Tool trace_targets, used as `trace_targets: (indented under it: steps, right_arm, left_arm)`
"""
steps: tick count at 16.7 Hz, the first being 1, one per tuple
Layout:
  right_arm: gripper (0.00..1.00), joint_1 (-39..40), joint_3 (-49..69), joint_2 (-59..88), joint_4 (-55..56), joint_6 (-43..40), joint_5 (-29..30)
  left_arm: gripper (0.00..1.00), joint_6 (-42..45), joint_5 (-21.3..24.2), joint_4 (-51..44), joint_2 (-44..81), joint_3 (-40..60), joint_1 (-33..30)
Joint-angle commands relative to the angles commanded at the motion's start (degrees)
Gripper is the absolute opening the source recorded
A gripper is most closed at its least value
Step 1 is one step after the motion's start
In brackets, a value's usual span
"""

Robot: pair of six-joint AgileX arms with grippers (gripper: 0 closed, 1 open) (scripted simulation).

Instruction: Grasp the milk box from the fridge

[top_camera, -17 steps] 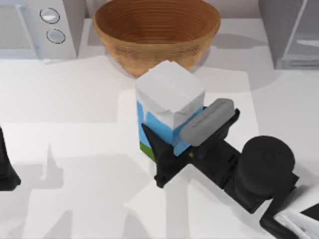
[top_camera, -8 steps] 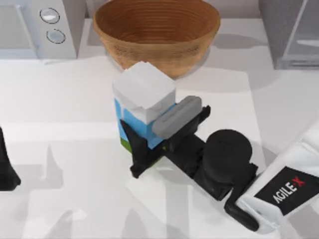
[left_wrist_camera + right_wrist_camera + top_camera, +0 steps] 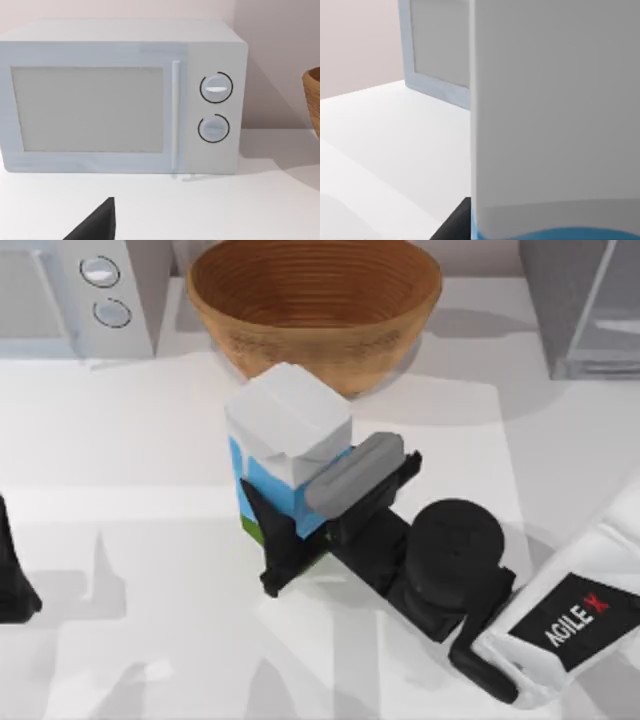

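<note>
Jaws of the right gripper (image 3: 312, 508) clench the milk box (image 3: 288, 445) just beside the bowl (image 3: 314, 302).

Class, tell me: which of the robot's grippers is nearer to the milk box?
Right. The right gripper is clamped on the milk box at mid-table, fingers on opposite sides. The left gripper sits parked at the table's left edge, well clear of it.

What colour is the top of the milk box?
White, on the milk box; the top view shows it best.
</note>
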Motion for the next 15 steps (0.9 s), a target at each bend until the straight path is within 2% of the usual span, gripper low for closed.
trace_targets:
  steps: [9, 15]
  right_arm:
    - [0.98, 0.0, 0.0, 0.0, 0.0, 0.0, 0.0]
    - [1.0, 0.0, 0.0, 0.0, 0.0, 0.0, 0.0]
  left_arm:
    - [1.0, 0.0, 0.0, 0.0, 0.0, 0.0, 0.0]
    - [1.0, 0.0, 0.0, 0.0, 0.0, 0.0, 0.0]
